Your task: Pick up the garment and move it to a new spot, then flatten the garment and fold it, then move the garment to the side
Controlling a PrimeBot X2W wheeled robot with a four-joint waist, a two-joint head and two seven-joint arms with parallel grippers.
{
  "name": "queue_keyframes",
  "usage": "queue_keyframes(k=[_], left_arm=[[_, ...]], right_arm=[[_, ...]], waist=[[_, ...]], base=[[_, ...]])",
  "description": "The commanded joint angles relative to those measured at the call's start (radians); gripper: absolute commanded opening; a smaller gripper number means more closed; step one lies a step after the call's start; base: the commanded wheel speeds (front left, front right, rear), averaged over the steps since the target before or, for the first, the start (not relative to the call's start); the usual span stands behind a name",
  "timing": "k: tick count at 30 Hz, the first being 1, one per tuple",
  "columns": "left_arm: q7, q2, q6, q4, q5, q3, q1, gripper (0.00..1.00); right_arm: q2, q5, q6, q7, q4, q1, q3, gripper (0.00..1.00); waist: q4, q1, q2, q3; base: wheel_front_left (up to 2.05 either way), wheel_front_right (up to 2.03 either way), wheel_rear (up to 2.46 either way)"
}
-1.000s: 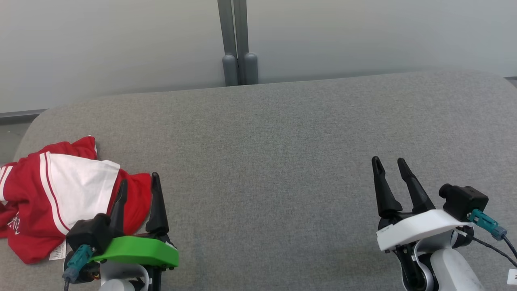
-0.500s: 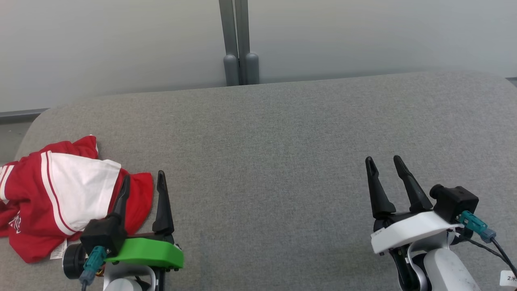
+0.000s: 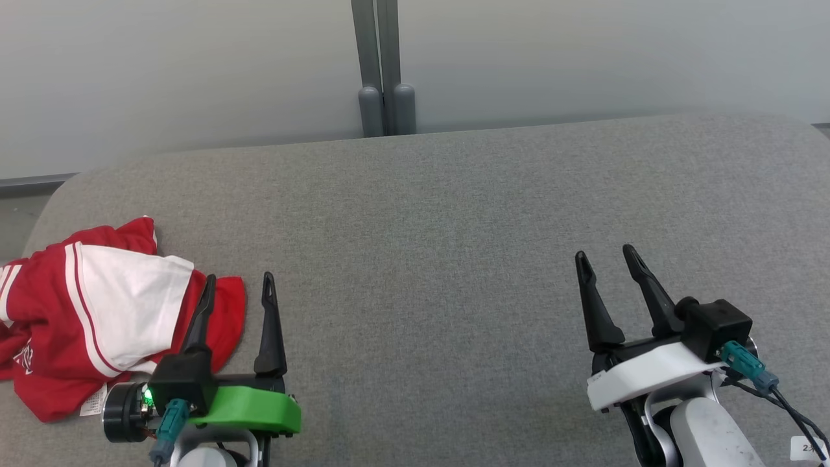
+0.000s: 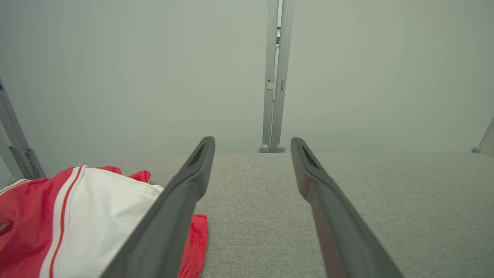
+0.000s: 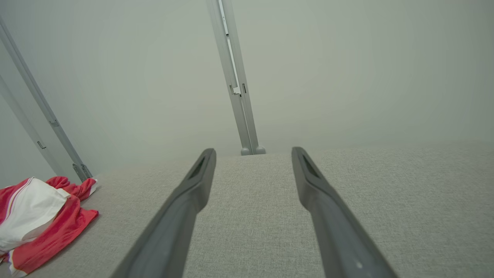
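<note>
Grey fabric surface point(image 3: 454, 214), pale wall point(image 3: 583, 58) behind; garment point(image 3: 97, 318) crumpled left (red-white); left gripper point(image 3: 238, 279), right gripper point(image 3: 604, 253): jaws spread.

surface: grey fabric cushion point(image 3: 454, 214) | behind: pale wall point(image 3: 162, 71) | grey post point(image 3: 382, 65)

The worktop point(image 3: 454, 227) before me is covered in grey woven cloth, flat and even, and its two far corners are rounded. On it lies the garment point(image 3: 97, 318), at my left end and close to the left edge. It is red with a broad white panel and thin white stripes, crumpled in a loose heap with its folds lying over one another. A small white label point(image 3: 94, 402) sticks out at its near edge, resting on the grey cloth.
</note>
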State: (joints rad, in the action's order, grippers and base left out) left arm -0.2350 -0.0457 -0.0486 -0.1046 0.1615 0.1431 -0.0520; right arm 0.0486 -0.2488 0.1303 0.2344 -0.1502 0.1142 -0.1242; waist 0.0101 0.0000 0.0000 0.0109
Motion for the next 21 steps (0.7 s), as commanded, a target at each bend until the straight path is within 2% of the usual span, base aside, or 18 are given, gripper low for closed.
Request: queue_keyframes(k=[1,14,21], left_arm=[[-0.009,-0.007,-0.007,0.005,-0.029,0.003,0.007,1.0],[-0.034,-0.008,-0.022,0.017,-0.116,0.021,0.011,1.0],[-0.03,-0.008,-0.022,0.015,-0.11,0.023,0.007,1.0]], right_arm=[[0.003,0.019,0.001,0.01,0.005,0.016,-0.003,1.0],[0.003,0.092,0.001,0.033,0.006,0.015,-0.011,1.0],[0.003,0.083,0.001,0.031,0.007,0.014,-0.009,1.0]], waist=[[0.0,0.0,0.0,0.001],[0.002,0.0,0.0,0.003],[0.0,0.0,0.0,0.006]], base=[[0.0,0.0,0.0],[0.0,0.0,0.0],[0.0,0.0,0.0]])
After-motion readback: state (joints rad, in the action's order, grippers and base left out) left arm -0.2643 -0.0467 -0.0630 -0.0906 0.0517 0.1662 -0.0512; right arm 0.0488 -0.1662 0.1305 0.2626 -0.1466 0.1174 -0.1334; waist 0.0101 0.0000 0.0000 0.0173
